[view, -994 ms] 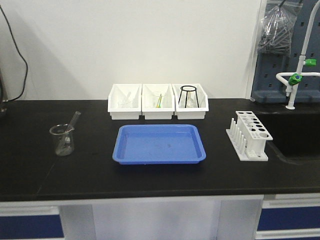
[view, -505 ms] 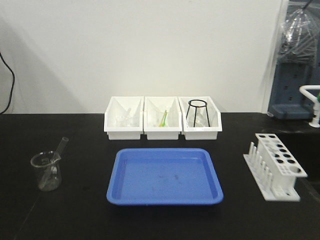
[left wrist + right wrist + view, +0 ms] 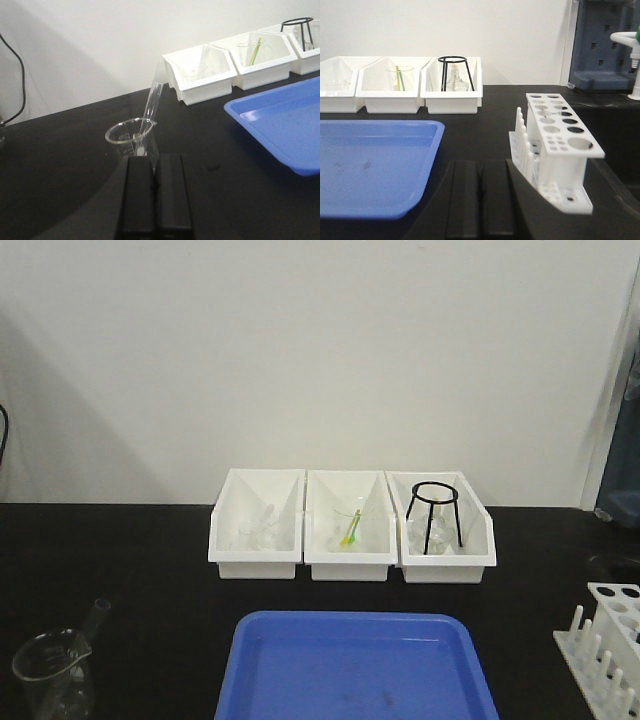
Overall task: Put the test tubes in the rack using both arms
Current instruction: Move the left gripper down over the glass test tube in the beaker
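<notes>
Nearest to you, the left gripper [image 3: 154, 160] had its two black fingers pressed together with only a thin seam between them, pinching nothing. It pointed straight at the beaker [image 3: 131, 136] just ahead of it on the black counter [image 3: 60, 165]. You would have needed to spread those jaws before any grasp.

One test tube [image 3: 151, 105] stood in that beaker, tilted, its foot on the glass floor and its upper part resting against the lip. I judge it leaned because the beaker was too wide to keep it upright. The open rim stood well clear of the lip, which left you a bare length of glass to take hold of.

On your other side, the right gripper [image 3: 480, 167] was likewise closed up and empty. The rack [image 3: 555, 142] stood just beside it, to its right, pegs towards the gripper and holes upward. Every hole I could see was vacant, so the task looked unstarted.

The blue tray [image 3: 375, 150] lay between beaker and rack, keeping them well apart. That spacing is probably why both arms were wanted: the left near the tube, the right near the rack, with a handover over the middle.

Farther back, three white bins [image 3: 350, 565] sat side by side near the wall. The right one held a black wire tripod [image 3: 434, 510], and the others held small glassware that I could not make out clearly.
</notes>
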`<state>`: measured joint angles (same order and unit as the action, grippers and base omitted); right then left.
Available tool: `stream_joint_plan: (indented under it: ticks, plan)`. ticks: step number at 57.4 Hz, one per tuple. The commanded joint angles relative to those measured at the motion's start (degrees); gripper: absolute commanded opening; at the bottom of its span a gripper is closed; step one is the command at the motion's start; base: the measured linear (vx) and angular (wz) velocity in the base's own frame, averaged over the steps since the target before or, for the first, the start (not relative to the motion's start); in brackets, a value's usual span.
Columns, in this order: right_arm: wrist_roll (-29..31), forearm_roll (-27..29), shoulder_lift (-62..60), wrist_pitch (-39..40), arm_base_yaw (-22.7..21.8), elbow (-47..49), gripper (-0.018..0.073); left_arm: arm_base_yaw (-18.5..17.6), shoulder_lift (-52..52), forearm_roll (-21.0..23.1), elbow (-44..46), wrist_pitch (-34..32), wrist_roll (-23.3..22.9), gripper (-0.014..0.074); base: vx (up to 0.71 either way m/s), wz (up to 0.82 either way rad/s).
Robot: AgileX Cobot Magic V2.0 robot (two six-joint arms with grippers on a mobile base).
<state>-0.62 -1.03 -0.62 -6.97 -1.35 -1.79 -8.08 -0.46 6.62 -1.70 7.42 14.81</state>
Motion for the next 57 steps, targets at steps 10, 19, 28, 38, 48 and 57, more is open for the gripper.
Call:
stream_joint_plan:
  ticks: [10, 19, 28, 38, 48, 57]
  plan:
    - [0.6, -0.1, -0.4, 4.7, 0.0, -0.6, -0.0007, 0.1, 0.0, 0.5, -1.6, -4.7, -0.5, -0.0020, 0.27, -0.08]
    - [0.6, -0.1, -0.4, 4.7, 0.0, -0.6, -0.0007, 0.1, 0.0, 0.5, -1.6, -4.7, -0.5, -0.0020, 0.16, -0.10]
    - [0.6, -0.1, -0.4, 4.7, 0.0, -0.6, -0.0007, 0.1, 0.0, 0.5, -1.6, -4.7, -0.5, -0.0020, 0.07, -0.03]
    - [0.6, -0.1, -0.4, 4.7, 0.0, -0.6, -0.0007, 0.1, 0.0, 0.5, -1.6, -4.7, -0.5, -0.0020, 0.01, -0.01]
    - [0.6, -0.1, -0.4, 4.7, 0.0, -0.6, -0.0007, 0.1, 0.0, 0.5, -1.6, -4.7, -0.5, -0.0020, 0.00, 0.00]
    - [0.6, -0.1, -0.4, 4.7, 0.0, -0.6, -0.0007, 0.1, 0.0, 0.5, -1.6, -4.7, -0.5, -0.0020, 0.00, 0.00]
